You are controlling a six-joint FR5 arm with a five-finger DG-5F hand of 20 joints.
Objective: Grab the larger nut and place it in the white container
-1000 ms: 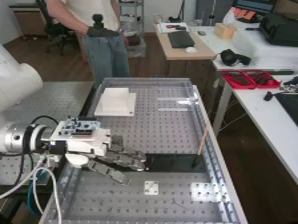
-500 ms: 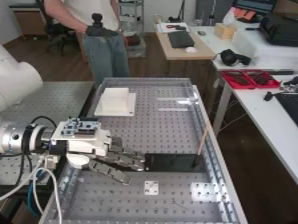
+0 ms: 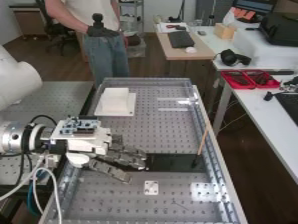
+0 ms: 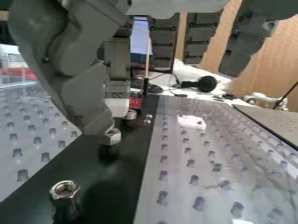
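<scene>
The hand (image 3: 90,144) hovers at the left end of the black plate (image 3: 174,163), its fingers stretched out toward the plate and not curled. In the wrist view the hand (image 4: 83,92) has one fingertip right at a metal nut (image 4: 114,136); whether they touch, I cannot tell. A nearer nut (image 4: 64,189) stands apart on the plate and looks biggest, though it is also closest. Smaller-looking metal pieces, one (image 4: 131,114) and another (image 4: 148,119), sit farther along. The white container (image 3: 116,96) rests on a white base at the far left of the bench.
A thin brown stick (image 3: 203,142) rises from the black plate's right end. A small white plate with holes (image 3: 151,188) lies on the perforated bench top, nearer the high camera. Raised rails (image 3: 218,159) edge the bench. Red trays (image 3: 249,80) stand on the side table.
In the high view the finger nearest the camera has not shifted. The arm has hardly moved, and the container stays where it was.
</scene>
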